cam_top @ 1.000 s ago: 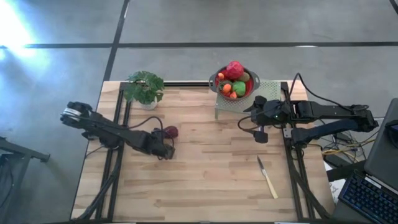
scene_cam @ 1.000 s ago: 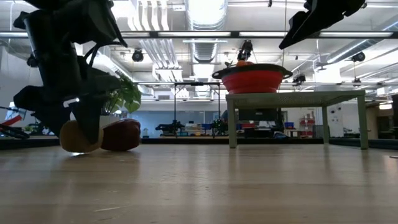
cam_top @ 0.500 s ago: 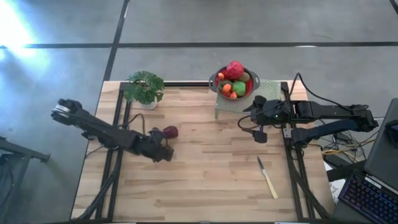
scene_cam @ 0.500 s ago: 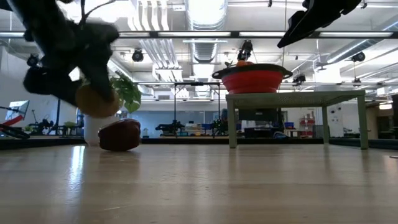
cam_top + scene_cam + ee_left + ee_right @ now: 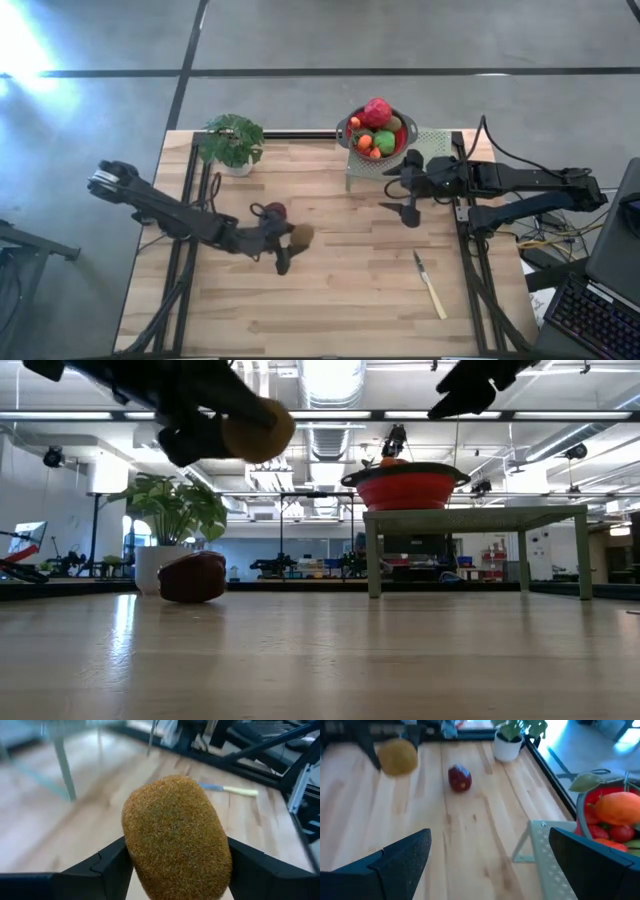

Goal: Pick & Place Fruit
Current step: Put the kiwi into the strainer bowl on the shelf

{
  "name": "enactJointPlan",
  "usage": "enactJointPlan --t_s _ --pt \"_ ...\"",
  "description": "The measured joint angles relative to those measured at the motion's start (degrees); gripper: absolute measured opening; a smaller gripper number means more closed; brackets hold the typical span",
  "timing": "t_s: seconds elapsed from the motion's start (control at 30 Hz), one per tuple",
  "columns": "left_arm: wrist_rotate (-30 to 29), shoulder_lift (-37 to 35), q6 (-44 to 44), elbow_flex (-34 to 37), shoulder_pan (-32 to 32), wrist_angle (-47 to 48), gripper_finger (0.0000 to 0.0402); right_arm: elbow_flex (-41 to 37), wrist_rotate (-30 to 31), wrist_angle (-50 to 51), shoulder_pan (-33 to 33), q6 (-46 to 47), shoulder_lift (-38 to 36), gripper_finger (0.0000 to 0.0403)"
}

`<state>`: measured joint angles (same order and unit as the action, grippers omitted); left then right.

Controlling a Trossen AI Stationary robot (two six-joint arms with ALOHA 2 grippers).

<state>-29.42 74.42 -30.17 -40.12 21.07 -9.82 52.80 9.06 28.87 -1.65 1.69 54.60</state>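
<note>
While my left end effector grips a fuzzy brown kiwi between its fingers, I hold it lifted clear above the tabletop. A dark red fruit lies on the wood near the potted plant. My right end effector hangs spread wide and empty beside the small stand carrying the red bowl of fruit.

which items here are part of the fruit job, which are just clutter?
Job:
- kiwi, held in left tool, lifted off the table
- dark red fruit on the table
- bowl of fruit on the stand
- right tool, open, beside the stand

Clutter:
- plant
- knife
</note>
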Motion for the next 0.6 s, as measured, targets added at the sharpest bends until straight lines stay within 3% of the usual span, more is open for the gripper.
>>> enactJointPlan --t_s 0.2,0.33,0.43,0.6 --pt "-1.7 4.5 17.6 0.0 -2.0 -15.6 0.0266 0.0 -0.9 -3.0 0.0 4.3 0.8 0.0400" --pt "-1.3 8.7 27.3 0.0 -4.5 -27.9 0.0266 0.0 -5.6 -5.0 0.1 3.4 1.9 0.0400" --pt "2.5 11.9 29.6 -1.6 -7.3 -32.6 0.0266 0.0 -9.6 -6.8 0.3 1.3 2.9 0.0400" --pt "9.4 18.4 30.9 -8.1 -11.3 -32.7 0.0266 0.0 -12.9 -10.5 0.7 -0.6 4.9 0.0400"
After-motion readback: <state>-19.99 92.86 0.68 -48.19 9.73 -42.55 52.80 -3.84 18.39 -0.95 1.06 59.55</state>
